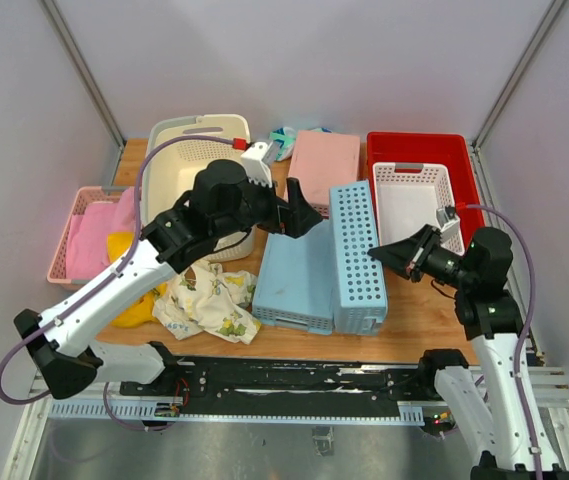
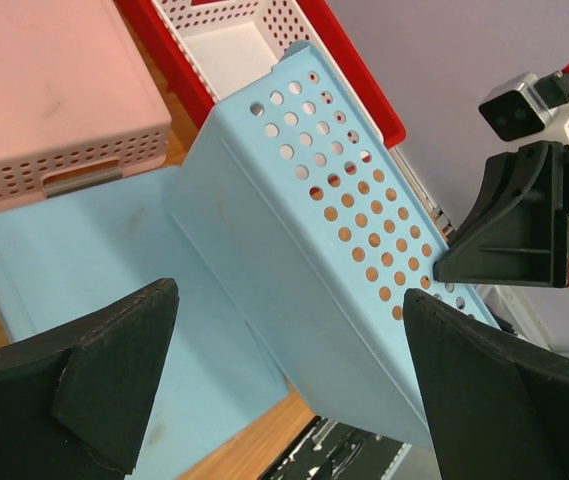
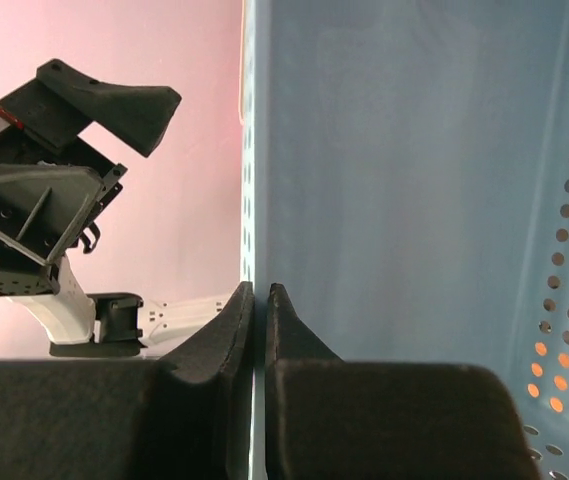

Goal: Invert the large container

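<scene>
A deep cream tub stands open side up at the back left, and my left arm crosses its near wall. It does not show in the wrist views. My left gripper (image 1: 304, 212) (image 2: 289, 385) is open and empty, hovering right of the tub over the large container, a blue perforated basket (image 1: 357, 262) (image 2: 304, 230) that stands tipped on its side. My right gripper (image 1: 380, 253) (image 3: 260, 300) is shut on that basket's thin rim (image 3: 394, 180).
An overturned light blue basket (image 1: 294, 280) lies beside the tipped one. A pink basket (image 1: 324, 160), a red tray (image 1: 419, 148) and a white basket (image 1: 414, 195) sit behind. At the left are a pink lattice basket (image 1: 72, 230) and cloths (image 1: 204, 300).
</scene>
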Tool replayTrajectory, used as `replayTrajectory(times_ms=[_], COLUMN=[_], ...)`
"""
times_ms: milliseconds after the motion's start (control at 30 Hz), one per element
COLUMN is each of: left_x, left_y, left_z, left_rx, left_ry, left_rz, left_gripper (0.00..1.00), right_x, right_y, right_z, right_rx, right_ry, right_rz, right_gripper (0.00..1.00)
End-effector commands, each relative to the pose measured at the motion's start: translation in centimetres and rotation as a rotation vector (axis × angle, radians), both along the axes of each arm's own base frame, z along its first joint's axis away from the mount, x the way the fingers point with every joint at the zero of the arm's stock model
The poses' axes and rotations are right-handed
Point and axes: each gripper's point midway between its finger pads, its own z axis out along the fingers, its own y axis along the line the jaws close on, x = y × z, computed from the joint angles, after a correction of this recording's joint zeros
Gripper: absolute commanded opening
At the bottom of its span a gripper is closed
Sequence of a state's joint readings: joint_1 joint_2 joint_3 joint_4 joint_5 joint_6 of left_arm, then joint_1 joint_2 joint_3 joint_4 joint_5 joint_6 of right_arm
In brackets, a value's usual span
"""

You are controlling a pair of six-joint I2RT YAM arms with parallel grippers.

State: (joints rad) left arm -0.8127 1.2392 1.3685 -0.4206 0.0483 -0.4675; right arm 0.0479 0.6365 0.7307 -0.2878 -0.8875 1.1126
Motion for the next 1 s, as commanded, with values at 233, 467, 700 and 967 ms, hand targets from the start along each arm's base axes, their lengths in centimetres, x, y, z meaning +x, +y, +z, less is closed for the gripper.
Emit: replayTrajectory(times_ms=[233, 467, 700, 967], left_x=[-0.4, -0.5, -0.9, -0.7], left_y=[-2.5, -3.6, -4.8, -6.0], left_z=[-3.0, -4.1, -5.3, -6.5], left_rx=[0.023, 0.032, 0.011, 0.004], left_ry=[0.062, 0.088, 0.126, 0.151], left_rz=[-0.127, -0.175, -0.228, -0.261], left_gripper=[0.99, 0.99, 0.99, 0.99], right_x=[-1.0, -1.9, -3.5, -2.8], right_y=[-2.0, -4.1, -9.0, -14.8], right_z=[-7.7, -10.7, -12.0, -8.7], right_rx=[0.050, -0.075, -0.483, -0.841], right_ry=[0.296, 0.361, 0.359, 0.273], right_rz=[-0.171, -0.294, -0.403, -0.503], right_gripper=[0.00, 0.02, 0.55, 0.71])
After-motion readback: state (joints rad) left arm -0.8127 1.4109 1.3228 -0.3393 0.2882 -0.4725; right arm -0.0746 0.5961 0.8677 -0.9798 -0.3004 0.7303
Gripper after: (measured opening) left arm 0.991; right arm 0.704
